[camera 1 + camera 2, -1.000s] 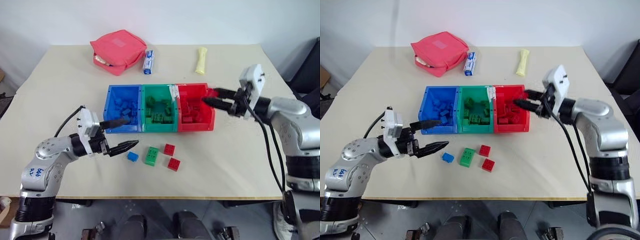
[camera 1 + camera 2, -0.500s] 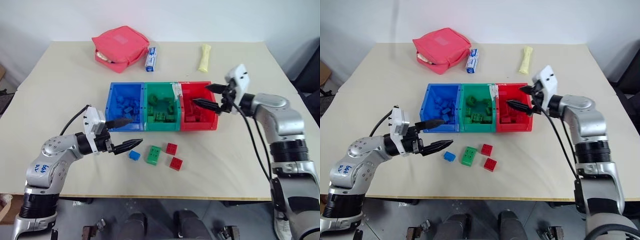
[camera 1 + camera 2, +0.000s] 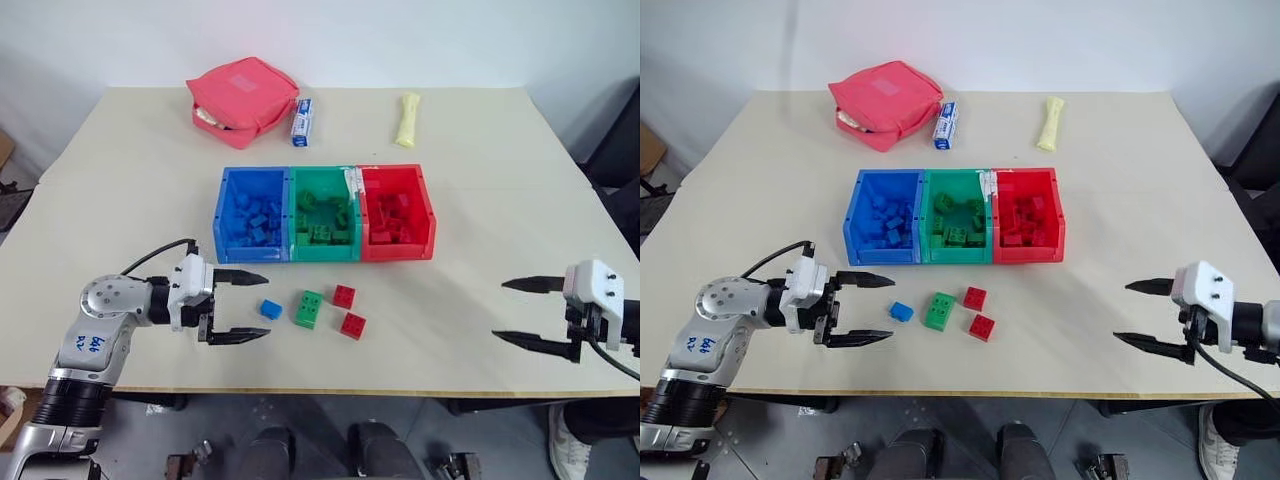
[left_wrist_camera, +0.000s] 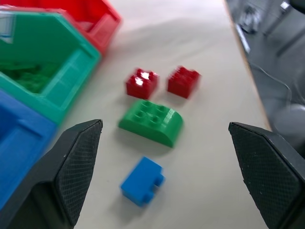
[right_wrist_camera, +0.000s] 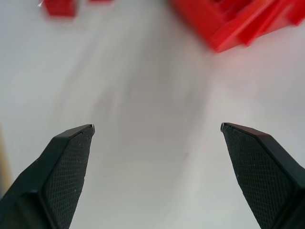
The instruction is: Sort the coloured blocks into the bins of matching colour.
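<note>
Your left gripper (image 3: 242,304) hangs low over the table (image 3: 120,180) with its two fingers spread wide and nothing between them, pointing sideways toward the loose blocks. Just ahead of its tips, on its line of reach, lies the blue block (image 3: 268,309); past that the green block (image 3: 308,308), its long axis running away from you, then two red blocks (image 3: 347,311). The bins (image 3: 326,213) sit farther out, the blue bin (image 3: 252,213) nearest this hand. Your right gripper (image 3: 522,312), also wide and empty, is well apart from the blocks, so the left is the nearer arm.
</note>
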Robot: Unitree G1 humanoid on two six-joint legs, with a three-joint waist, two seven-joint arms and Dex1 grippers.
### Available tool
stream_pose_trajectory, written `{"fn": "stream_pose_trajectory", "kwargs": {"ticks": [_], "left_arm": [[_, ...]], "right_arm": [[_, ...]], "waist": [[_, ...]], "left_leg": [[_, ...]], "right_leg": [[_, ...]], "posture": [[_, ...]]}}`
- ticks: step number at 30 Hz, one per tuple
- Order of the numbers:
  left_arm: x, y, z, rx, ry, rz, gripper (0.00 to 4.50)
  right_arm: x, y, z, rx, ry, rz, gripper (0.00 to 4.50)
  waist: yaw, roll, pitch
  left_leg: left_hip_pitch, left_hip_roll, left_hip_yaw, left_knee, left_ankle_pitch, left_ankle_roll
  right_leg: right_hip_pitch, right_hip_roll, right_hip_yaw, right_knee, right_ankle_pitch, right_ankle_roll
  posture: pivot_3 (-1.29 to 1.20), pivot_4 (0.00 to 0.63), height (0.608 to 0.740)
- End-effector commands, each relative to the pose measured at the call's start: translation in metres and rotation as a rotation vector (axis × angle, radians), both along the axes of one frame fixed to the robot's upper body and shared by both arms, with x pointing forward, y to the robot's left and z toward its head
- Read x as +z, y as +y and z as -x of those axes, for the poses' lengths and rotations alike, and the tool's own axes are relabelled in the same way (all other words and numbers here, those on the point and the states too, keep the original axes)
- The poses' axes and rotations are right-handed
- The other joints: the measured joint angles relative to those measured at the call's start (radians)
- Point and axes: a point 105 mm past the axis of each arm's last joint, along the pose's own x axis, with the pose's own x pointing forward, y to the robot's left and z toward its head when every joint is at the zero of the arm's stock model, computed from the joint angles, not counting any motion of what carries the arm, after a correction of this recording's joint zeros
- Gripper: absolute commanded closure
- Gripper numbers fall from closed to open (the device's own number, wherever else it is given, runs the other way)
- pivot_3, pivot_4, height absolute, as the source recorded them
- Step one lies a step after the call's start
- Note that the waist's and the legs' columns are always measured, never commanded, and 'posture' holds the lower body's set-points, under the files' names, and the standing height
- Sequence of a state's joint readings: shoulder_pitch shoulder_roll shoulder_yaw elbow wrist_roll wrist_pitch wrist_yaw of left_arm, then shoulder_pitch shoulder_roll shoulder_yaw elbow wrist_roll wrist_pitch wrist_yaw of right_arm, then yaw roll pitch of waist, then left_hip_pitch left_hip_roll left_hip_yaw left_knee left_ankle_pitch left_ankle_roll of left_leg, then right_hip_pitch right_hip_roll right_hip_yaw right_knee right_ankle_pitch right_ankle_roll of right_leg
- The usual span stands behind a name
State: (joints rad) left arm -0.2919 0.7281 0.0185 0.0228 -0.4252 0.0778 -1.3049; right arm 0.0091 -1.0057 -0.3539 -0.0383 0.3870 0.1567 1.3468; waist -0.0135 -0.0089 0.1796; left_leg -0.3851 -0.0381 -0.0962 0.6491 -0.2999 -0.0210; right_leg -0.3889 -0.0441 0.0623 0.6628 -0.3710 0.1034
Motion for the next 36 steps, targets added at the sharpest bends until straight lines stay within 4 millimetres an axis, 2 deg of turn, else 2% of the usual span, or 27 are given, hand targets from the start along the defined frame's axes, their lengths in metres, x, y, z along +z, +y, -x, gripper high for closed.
{"fn": "stream_pose_trajectory", "kwargs": {"ticks": [1,4,10,13,15,18,21,28,30,34,36], "left_arm": [[0.006,0.004,-0.001,0.001,-0.033,-0.012,0.00],[0.005,0.010,0.001,0.031,-0.030,-0.008,0.00],[-0.002,0.021,0.012,0.062,-0.021,-0.037,0.00],[-0.003,0.024,0.015,0.074,-0.022,-0.044,0.00],[-0.003,0.026,0.017,0.082,-0.024,-0.046,0.00],[-0.002,0.026,0.019,0.078,-0.027,-0.048,0.00],[0.000,0.025,0.019,0.073,-0.030,-0.049,0.00],[0.001,0.027,0.020,0.083,-0.028,-0.049,0.00],[0.001,0.027,0.019,0.088,-0.029,-0.043,0.00],[0.002,0.024,0.019,0.077,-0.039,-0.040,0.00],[0.002,0.024,0.019,0.073,-0.038,-0.039,0.00]], "right_arm": [[0.010,0.046,-0.001,0.123,0.004,-0.086,0.04],[0.006,0.091,0.000,0.185,0.081,-0.136,0.04],[-0.017,0.157,0.011,0.213,0.259,-0.134,0.04],[-0.026,0.171,0.007,0.201,0.245,-0.121,0.04],[-0.039,0.175,0.001,0.164,0.242,-0.084,0.04],[-0.044,0.194,-0.002,0.195,0.231,-0.115,0.04],[-0.051,0.202,-0.013,0.153,0.205,-0.100,0.04],[-0.048,0.193,-0.021,0.130,0.166,-0.089,0.04],[-0.049,0.196,-0.023,0.129,0.167,-0.093,0.04],[-0.052,0.201,-0.019,0.149,0.166,-0.101,0.89],[-0.051,0.197,-0.017,0.154,0.166,-0.100,1.63]], "waist": [[-0.004,0.000,0.000],[-0.013,0.000,0.000],[-0.010,0.000,0.000],[-0.003,0.000,0.000],[0.003,0.000,0.000],[0.009,-0.004,-0.002],[0.000,-0.004,-0.003],[0.002,-0.003,-0.002],[0.002,-0.003,-0.002],[0.001,-0.003,-0.002],[0.002,-0.003,-0.002]], "left_leg": [[0.000,0.000,0.000,0.000,0.000,0.000],[-0.002,0.001,-0.002,0.000,0.001,-0.002],[-0.004,0.001,-0.004,-0.001,0.002,-0.005],[-0.005,0.000,-0.004,-0.001,0.002,-0.005],[-0.005,0.000,-0.004,0.000,0.002,-0.005],[-0.004,0.000,-0.004,0.000,0.002,-0.004],[-0.002,0.001,-0.004,-0.002,0.001,-0.004],[-0.003,0.001,-0.004,-0.002,0.001,-0.004],[-0.003,0.001,-0.004,-0.002,0.001,-0.004],[-0.003,0.001,-0.004,-0.002,0.001,-0.004],[-0.003,0.001,-0.004,-0.002,0.001,-0.004]], "right_leg": [[-0.001,0.000,0.001,0.000,0.000,0.000],[-0.003,0.000,0.000,0.002,0.000,0.000],[-0.004,-0.001,-0.002,-0.001,0.000,0.000],[-0.004,-0.002,-0.002,-0.001,0.000,0.000],[-0.004,-0.002,-0.002,-0.001,0.000,0.000],[-0.003,-0.002,-0.002,-0.001,0.000,-0.001],[-0.003,-0.001,-0.002,0.000,0.001,-0.002],[-0.004,-0.001,-0.003,0.000,0.001,-0.002],[-0.004,-0.001,-0.003,0.000,0.001,-0.002],[-0.004,-0.001,-0.003,0.000,0.001,-0.002],[-0.004,-0.001,-0.003,0.000,0.001,-0.002]], "posture": [[0.00,0.150,0.740],[0.00,0.150,0.740],[0.00,0.150,0.740],[0.00,0.150,0.740],[0.00,0.150,0.740],[0.00,0.150,0.740],[0.00,0.150,0.740],[0.00,0.150,0.740],[0.00,0.150,0.740],[0.00,0.150,0.740],[0.00,0.150,0.740]]}}
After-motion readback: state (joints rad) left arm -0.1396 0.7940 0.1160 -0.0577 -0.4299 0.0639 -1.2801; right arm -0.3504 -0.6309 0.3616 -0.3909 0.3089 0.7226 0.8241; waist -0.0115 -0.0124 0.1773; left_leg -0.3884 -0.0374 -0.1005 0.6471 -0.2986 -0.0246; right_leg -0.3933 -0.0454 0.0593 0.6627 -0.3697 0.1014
